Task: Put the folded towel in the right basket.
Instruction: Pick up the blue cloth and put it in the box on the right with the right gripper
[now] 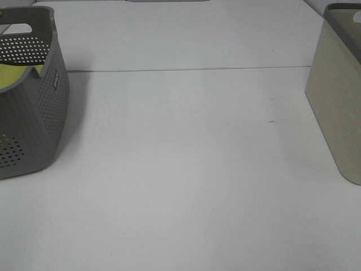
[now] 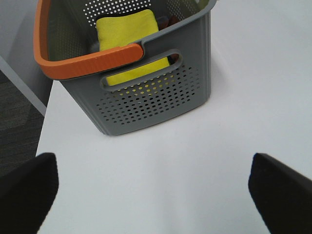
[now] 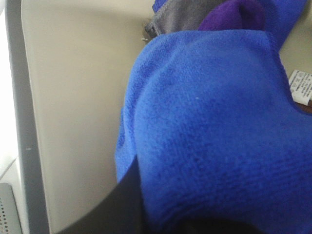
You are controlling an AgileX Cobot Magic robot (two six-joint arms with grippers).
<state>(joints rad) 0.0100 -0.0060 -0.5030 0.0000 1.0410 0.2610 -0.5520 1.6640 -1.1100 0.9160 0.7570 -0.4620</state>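
I am placing the towel (image 3: 219, 131) in the right basket (image 3: 73, 97); right claw (image 3: 161, 225) is closed on the towel, left claw (image 2: 153, 190) is released, letting go comes next.

Baskets, two: one grey basket (image 1: 51, 113), one beige basket (image 1: 335, 101). Towels, five: one yellow towel (image 2: 126, 34), two blue towels (image 3: 219, 136), one purple towel (image 3: 234, 14), one dark grey towel (image 3: 175, 17). Labels, one: a white label (image 3: 301, 85).

Grey perforated basket (image 1: 48, 113) sits at the left edge of the white counter (image 1: 186, 169). Its orange handle (image 2: 92, 61) lies along the rim, and a folded yellow towel (image 2: 124, 29) is inside. Right wrist view: purple cloth (image 3: 234, 14) touching a grey cloth (image 3: 180, 17). Left wrist view: dark carpet (image 2: 14, 117) past the counter edge.
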